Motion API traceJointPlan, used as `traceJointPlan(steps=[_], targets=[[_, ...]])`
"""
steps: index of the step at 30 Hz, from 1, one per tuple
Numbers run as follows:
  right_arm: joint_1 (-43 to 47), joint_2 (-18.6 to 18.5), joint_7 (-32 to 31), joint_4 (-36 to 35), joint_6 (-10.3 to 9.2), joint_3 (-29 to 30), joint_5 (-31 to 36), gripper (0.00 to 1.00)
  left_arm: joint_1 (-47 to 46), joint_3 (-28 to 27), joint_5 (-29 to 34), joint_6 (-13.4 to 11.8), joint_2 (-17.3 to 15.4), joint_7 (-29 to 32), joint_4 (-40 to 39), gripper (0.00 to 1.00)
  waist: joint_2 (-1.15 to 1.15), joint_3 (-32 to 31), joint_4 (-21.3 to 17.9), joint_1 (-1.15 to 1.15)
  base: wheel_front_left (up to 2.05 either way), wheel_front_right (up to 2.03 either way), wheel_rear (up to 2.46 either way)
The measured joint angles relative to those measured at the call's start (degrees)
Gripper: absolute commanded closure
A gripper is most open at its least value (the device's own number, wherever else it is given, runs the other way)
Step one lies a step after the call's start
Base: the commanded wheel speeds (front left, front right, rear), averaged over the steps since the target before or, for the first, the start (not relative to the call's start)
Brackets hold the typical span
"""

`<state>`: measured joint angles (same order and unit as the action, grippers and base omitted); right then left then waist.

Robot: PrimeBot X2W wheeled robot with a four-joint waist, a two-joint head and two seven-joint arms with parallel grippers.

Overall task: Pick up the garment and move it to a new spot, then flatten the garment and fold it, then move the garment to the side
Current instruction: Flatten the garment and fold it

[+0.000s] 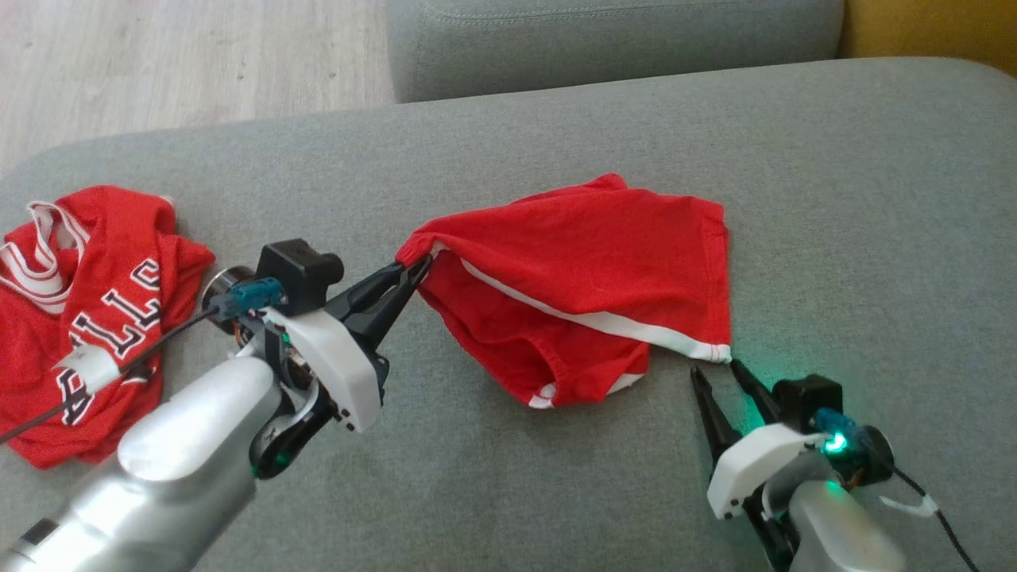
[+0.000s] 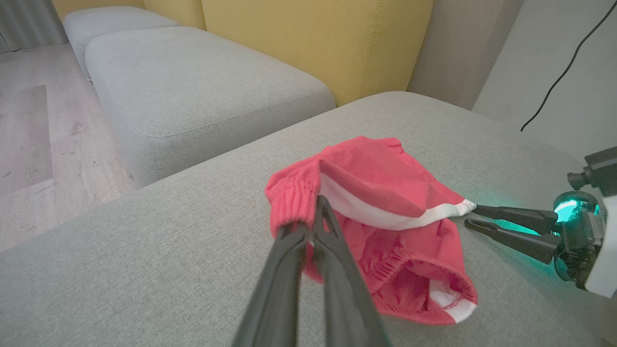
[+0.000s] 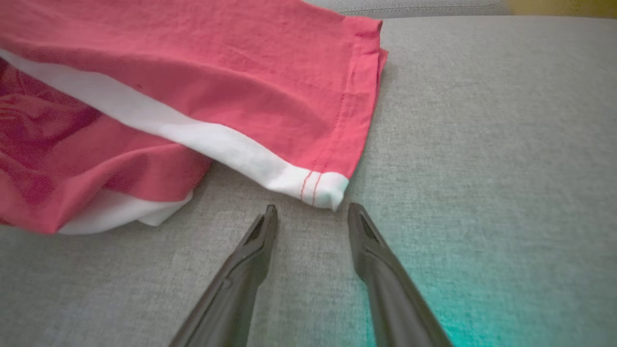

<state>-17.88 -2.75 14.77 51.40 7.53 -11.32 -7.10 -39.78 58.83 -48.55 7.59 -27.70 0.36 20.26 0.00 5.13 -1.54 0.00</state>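
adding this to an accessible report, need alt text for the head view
The left end effector is shut on a corner of red shorts lying on a grey cushion, while the open right end effector sits just short of the white-trimmed opposite corner. A red jersey lies crumpled at far left.

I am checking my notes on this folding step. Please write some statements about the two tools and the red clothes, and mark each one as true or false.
1. The left tool is shut on an edge of the red shorts. True.
2. The right tool is shut on the shorts too. False: its fingers stand apart, just short of the white-striped hem corner.
3. The shorts lie on the wooden floor. False: they lie on the grey cushion.
4. A red jersey with lettering lies crumpled at the robot's left. True.
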Motion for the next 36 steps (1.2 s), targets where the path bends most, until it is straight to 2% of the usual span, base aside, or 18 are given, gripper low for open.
traceJointPlan(steps=[3,6,10,11,12,19,25,31,36], targets=[[-1.0,0.0,0.0,0.4,0.0,0.4,0.0,0.29,-0.3,0.3,-0.1,0.0,-0.1,0.0,0.0,1.0,0.0,0.3,0.2,0.0,0.0,0.0,0.0],[-1.8,0.0,0.0,0.7,0.0,0.6,0.0,0.37,-0.9,0.5,-0.3,0.0,-0.2,0.0,-0.1,1.0,0.0,0.6,0.3,0.0,0.0,0.0,0.0],[-2.4,0.0,0.0,1.3,0.0,0.8,-0.1,0.71,-1.5,0.6,-0.4,0.0,-0.3,0.0,-0.1,1.0,0.0,1.1,0.5,0.01,0.0,0.0,0.0],[-2.8,0.0,0.0,1.3,0.0,0.8,-0.1,0.97,-1.6,0.6,-0.4,0.0,-0.3,0.0,-0.1,1.0,0.0,1.3,0.6,0.0,0.0,0.0,0.0],[-3.0,0.0,0.0,1.3,0.0,0.8,-0.1,1.0,-1.6,0.6,-0.4,0.0,-0.3,0.0,-0.1,1.0,0.0,1.4,0.6,0.0,0.0,0.0,0.0],[-4.0,0.0,0.0,-1.6,0.0,2.5,1.4,1.0,-1.7,0.7,-0.4,0.0,-0.7,-1.8,0.1,1.0,0.0,1.3,-0.1,0.01,0.0,0.0,0.0],[-4.0,0.0,0.0,-8.2,0.0,5.5,3.6,1.0,-2.0,0.9,-0.2,0.0,-0.9,-3.7,0.0,1.0,0.0,0.0,-1.3,0.01,0.0,0.0,0.0],[-5.3,-0.1,0.0,-15.9,0.0,8.8,3.7,1.0,-4.9,2.2,3.1,0.0,-2.0,-7.3,-1.6,1.0,0.0,-1.0,-2.9,0.0,0.0,0.0,0.0],[-9.7,-2.8,0.0,-23.3,0.0,10.8,3.4,1.0,-10.4,3.1,6.6,0.0,-3.6,-9.8,-4.5,1.0,0.0,-1.0,-5.4,0.0,0.0,0.0,0.0]])
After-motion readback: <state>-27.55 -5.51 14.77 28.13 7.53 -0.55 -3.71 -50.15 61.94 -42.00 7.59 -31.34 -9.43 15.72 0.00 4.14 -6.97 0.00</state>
